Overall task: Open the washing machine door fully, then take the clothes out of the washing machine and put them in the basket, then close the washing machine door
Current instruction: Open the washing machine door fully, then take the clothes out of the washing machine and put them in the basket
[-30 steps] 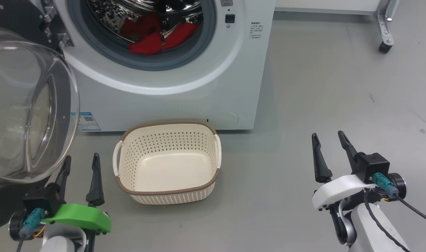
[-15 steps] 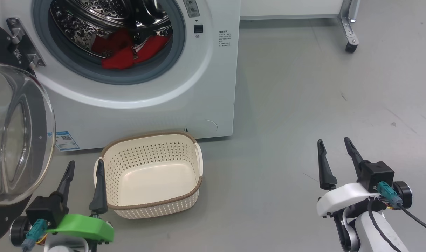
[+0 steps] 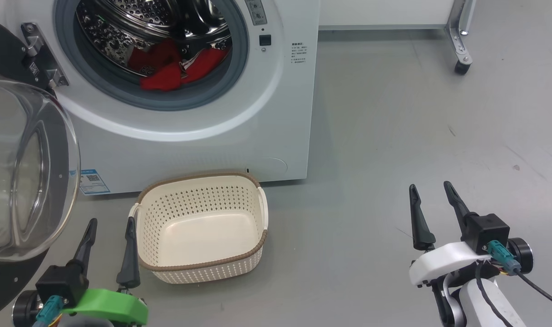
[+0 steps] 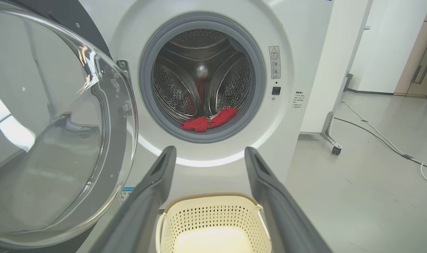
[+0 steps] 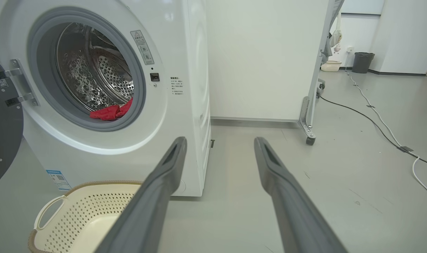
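The white washing machine (image 3: 203, 136) stands with its door (image 3: 26, 168) swung open to the left, its glass bowl bulging toward me. Red clothes (image 3: 167, 72) lie at the front bottom of the steel drum. On the floor before the machine sits the cream basket (image 3: 199, 272), with nothing in it. My left gripper (image 3: 111, 220) is open just left of the basket, below the door. My right gripper (image 3: 429, 185) is open over bare floor, far right of the basket. The left wrist view looks past the open left gripper (image 4: 210, 149) at the clothes (image 4: 208, 121) and basket (image 4: 213, 214).
A metal frame leg on a caster (image 3: 461, 50) stands at the back right beside a white panel. A cable (image 5: 375, 123) runs across the grey floor further right, and a dark bin (image 5: 362, 62) stands far back.
The head camera has shifted, so the washer and basket sit further left and lower in the picture. Both grippers stay open and the door, clothes and basket have not moved.
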Robot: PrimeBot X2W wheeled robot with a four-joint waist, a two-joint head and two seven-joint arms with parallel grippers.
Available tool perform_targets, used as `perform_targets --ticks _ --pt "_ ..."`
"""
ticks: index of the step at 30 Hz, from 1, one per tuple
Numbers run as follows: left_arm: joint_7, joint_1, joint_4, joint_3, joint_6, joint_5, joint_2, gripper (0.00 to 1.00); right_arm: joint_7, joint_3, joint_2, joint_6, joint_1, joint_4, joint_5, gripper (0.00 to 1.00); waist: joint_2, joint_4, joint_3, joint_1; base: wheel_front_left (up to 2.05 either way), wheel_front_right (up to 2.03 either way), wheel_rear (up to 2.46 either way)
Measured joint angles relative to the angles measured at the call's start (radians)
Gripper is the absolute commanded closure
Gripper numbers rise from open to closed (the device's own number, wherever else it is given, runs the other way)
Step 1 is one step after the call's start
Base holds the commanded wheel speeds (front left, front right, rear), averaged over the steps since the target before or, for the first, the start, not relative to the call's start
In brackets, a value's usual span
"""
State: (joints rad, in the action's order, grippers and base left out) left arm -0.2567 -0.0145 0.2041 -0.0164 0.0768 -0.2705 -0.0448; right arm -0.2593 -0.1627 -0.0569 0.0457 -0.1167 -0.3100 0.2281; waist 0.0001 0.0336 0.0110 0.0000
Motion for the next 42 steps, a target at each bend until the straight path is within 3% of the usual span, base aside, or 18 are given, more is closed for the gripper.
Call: perform_targets --ticks 23,42 --pt "0.000 0.024 0.005 -0.016 0.009 -0.005 0.002 0.00 0.000 -0.001 0.001 -0.003 0.013 0.000 -0.004 0.00 0.0000 0.014 -0.001 0.0000 0.08 -0.08 0.00" --pt "0.000 0.024 0.013 -0.022 0.009 -0.020 0.002 0.00 0.000 -0.007 0.005 -0.014 0.025 -0.011 -0.004 0.00 0.0000 0.031 -0.012 0.0000 0.76 -0.76 0.00"
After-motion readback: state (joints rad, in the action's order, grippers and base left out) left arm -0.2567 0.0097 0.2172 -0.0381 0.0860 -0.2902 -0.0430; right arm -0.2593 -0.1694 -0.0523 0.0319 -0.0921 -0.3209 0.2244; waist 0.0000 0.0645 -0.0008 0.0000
